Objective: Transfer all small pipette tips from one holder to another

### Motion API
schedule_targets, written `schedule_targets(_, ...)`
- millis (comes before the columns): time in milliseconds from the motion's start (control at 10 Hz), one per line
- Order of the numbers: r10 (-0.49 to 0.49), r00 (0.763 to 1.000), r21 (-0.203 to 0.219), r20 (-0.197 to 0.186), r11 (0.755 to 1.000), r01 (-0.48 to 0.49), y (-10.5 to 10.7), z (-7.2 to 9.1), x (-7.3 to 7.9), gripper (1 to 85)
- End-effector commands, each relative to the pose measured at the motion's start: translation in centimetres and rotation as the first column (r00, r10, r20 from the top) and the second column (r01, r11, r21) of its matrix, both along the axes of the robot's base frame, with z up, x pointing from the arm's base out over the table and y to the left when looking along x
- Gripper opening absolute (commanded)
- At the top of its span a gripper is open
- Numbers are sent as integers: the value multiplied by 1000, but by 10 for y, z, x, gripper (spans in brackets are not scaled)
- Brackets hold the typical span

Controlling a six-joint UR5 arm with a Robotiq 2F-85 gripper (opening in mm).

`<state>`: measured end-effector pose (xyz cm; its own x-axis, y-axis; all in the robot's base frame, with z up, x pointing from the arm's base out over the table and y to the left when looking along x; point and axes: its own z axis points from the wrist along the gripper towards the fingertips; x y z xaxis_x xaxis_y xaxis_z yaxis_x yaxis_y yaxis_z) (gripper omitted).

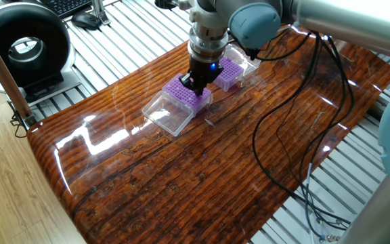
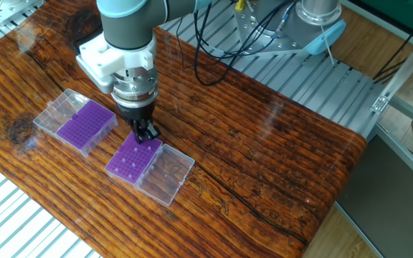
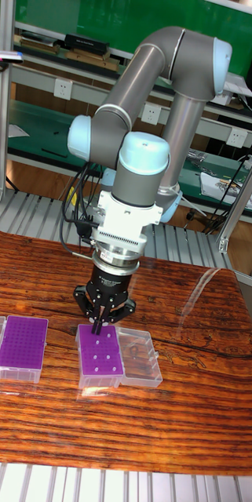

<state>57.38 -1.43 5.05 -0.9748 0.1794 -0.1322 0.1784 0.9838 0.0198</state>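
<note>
Where pincer (image 3: 100,320) hangs, small pipette tips (image 3: 100,357) stand upright.

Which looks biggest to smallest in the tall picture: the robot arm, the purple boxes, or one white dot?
1. Robot arm, by far.
2. Two purple boxes: left, right; they look alike, so no ranking.
3. One white dot, tiny.

We are seeing bright, even overhead lighting. White glare streaks are reflecting off the glossy table (image 1: 107,139), strongest near its left edge. Shadows are staying soft and short. All three views are rendering sharp, without noticeable blur.
</note>
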Motion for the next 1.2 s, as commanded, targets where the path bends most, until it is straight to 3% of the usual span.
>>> schedule_targets(0, -16, 1000, 0, 1, 1000, 16, 0, 4, 2, 10)
schedule_targets(1100, -49, 998, 1, -26, 999, 49, -5, 21, 3, 10)
